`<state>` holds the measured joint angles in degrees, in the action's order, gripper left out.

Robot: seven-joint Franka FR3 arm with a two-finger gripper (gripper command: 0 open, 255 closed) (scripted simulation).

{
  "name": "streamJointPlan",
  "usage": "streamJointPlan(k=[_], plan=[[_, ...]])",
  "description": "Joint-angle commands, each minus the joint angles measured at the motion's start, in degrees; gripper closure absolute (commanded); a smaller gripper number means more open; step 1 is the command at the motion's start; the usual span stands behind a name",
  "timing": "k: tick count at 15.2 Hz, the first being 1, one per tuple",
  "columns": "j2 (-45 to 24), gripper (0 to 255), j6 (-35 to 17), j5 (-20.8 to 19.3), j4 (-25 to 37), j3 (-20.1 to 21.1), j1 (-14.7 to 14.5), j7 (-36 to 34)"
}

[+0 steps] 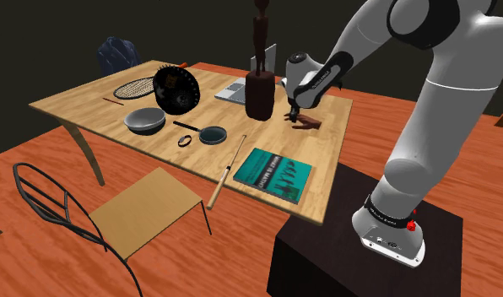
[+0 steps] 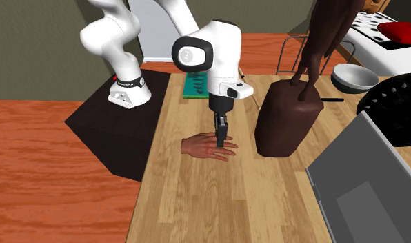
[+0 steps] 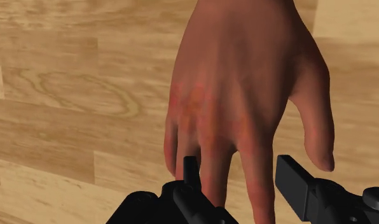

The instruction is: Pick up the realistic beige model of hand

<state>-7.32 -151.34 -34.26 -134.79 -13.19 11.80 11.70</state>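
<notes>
Wrist view, nearest item first: the gripper (image 3: 236,170) is lowered over the hand model (image 3: 245,76). Its black fingers (image 3: 295,181) stand part-way apart, one on each side of two of the model's digits. Contact between pads and model cannot be confirmed (the tips sit very close to the surface), and nothing is lifted. The model is a brownish flesh tone and lies palm down, flat on the pale wooden table (image 3: 74,95).

Second exterior view: the gripper (image 2: 222,138) points straight down onto the digits of the hand model (image 2: 204,146). The model lies near the table (image 2: 197,200) edge that faces the dark stand (image 2: 114,131), digits toward this view's right. To that same side, near but apart from the model, stands a dark brown statue (image 2: 287,121) on a blocky base. A grey laptop (image 2: 363,193) occupies the lower right. Beyond the gripper lies a teal book (image 2: 196,86), and a grey bowl (image 2: 354,77) sits farther back.

Shoulder view: the white arm (image 1: 427,110) reaches from the stand (image 1: 351,245) to the gripper (image 1: 294,114). The hand model (image 1: 309,123) is just to the right of the statue (image 1: 260,93). The book (image 1: 278,173) lies toward the table's (image 1: 89,105) near edge, with a wooden stick (image 1: 227,173) beside it. A magnifying glass (image 1: 212,134), the bowl (image 1: 145,120) and a black spiked disc (image 1: 175,89) lie farther left. A chair (image 1: 148,207) stands in front.
</notes>
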Motion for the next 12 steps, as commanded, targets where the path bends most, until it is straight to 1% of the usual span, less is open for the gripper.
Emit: streamJointPlan(k=[1, 10, 12], plan=[[1.35, 255, 1.32, 0.76, 0.05, 0.19, -0.01, 0.96], [6.63, 255, 7.61, 3.93, 1.38, 0.83, -0.31, 4.95], [6.72, 255, 7.71, 3.98, 1.41, 0.83, -0.32, 5.02]])
